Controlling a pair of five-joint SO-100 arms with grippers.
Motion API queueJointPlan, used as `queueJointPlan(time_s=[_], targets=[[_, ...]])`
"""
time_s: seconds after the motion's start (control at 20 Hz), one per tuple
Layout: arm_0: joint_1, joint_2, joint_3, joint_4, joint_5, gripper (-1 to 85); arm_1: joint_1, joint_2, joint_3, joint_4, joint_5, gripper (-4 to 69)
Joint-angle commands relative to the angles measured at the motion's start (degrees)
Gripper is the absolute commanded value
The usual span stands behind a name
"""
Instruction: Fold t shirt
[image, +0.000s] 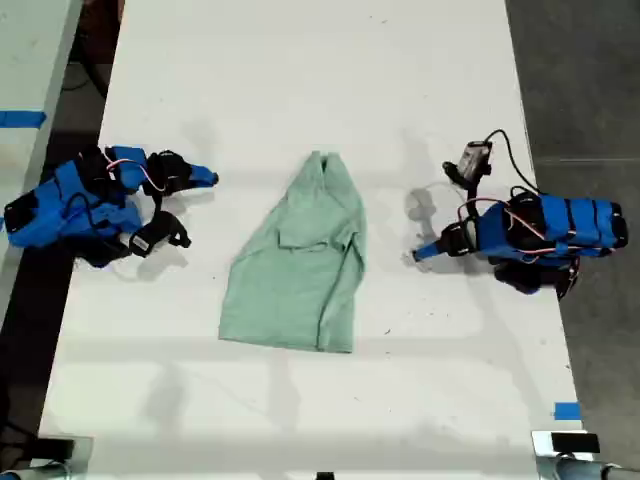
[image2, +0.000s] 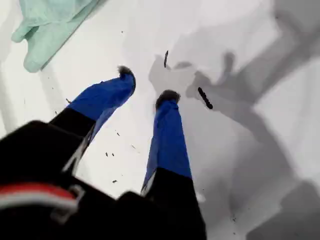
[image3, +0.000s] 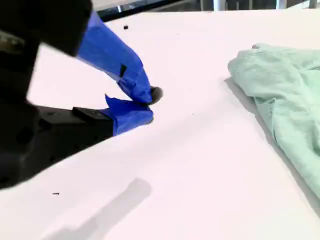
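Exterior view: the t shirt (image: 298, 262) lies mid-table, apart from both arms. My first gripper (image2: 146, 88) gapes empty; my second gripper (image3: 149, 104) is closed, empty.

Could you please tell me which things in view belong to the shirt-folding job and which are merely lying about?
Job: the pale mint-green wrinkled cloth t shirt; my first gripper; my second gripper.

Lying about: blue tape strip beside the white table and blue tape square on its right edge.
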Motion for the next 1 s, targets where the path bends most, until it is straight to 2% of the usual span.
queueJointPlan(time_s=[0.0, 0.3, 0.4, 0.55, 0.75, 0.85, 0.95], targets=[[-0.26, 0.35, 0.7, 0.09, -0.44, 0.1, 0.62, 0.62, 3.34, -0.09, -0.88, 8.4], [0.62, 0.35, 0.62, -0.26, -2.2, -0.1, 0.62, 0.62, 3.34, -0.09, -0.79, 8.4], [5.8, -0.97, -1.32, -2.2, -4.31, -0.1, 0.7, 0.62, 3.34, -0.09, -0.79, 8.4], [14.41, -29.71, -16.0, -3.25, -13.18, 4.4, 0.88, 0.62, 3.34, -0.09, -0.7, 8.4], [29.44, -76.38, -48.78, 0.09, -16.08, 17.0, 0.88, 0.62, 3.34, -0.09, -0.62, 8.4], [34.37, -90.44, -59.77, 1.67, -17.31, 18.4, 0.88, 0.62, 3.34, -0.09, -0.53, 8.4], [38.85, -95.89, -63.72, 2.11, -22.94, 18.3, 0.88, 0.62, 3.34, -0.09, -0.62, 8.4]])
